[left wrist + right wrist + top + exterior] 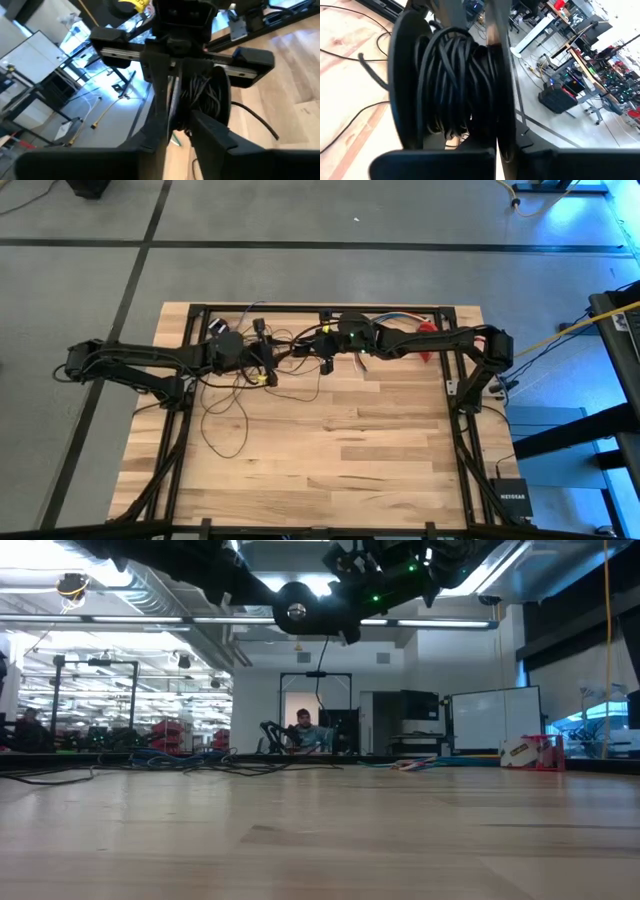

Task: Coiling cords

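From above, both arms meet near the table's upper middle. Loose cords trail to the lower left. Only the wrist views show the coil: the right gripper is clamped on it, while the left gripper is slightly open.

Both dark two-finger grippers are meeting above the far middle of the pale wooden plank table, the left gripper reaching in from the left and the right gripper from the right, raised off the surface. A bundle of thin dark cord is sitting at the right gripper's fingers, just beside the left gripper. More loose loops of the cord are lying on the table's left half, nearer than the left arm.
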Controlling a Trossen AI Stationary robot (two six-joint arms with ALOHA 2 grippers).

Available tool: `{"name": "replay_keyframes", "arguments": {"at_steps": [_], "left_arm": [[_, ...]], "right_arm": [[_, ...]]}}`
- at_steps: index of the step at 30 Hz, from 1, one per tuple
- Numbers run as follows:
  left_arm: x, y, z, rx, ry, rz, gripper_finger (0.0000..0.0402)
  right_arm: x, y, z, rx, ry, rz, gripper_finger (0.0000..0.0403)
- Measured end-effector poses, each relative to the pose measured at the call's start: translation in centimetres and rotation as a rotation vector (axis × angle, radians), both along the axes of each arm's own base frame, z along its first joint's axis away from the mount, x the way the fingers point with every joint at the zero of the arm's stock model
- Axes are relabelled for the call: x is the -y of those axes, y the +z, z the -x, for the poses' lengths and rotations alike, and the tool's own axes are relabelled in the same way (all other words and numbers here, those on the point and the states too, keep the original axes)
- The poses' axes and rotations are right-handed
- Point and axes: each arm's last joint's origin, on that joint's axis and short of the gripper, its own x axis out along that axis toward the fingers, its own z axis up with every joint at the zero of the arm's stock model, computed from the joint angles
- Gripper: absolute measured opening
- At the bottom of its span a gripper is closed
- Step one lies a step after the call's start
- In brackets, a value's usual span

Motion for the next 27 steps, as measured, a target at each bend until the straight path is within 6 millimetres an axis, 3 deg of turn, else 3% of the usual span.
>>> {"name": "replay_keyframes", "arguments": {"at_steps": [5, 27], "left_arm": [[0.04, 0.11, 0.08, 0.006, -0.007, 0.002, 0.001], [0.06, 0.14, 0.11, 0.025, 0.02, 0.037, 0.0002]], "right_arm": [[-0.06, 0.0, -0.01, 0.001, -0.002, 0.0, 0.0016], [-0.09, -0.15, 0.04, -0.017, -0.008, -0.005, 0.003]]}}
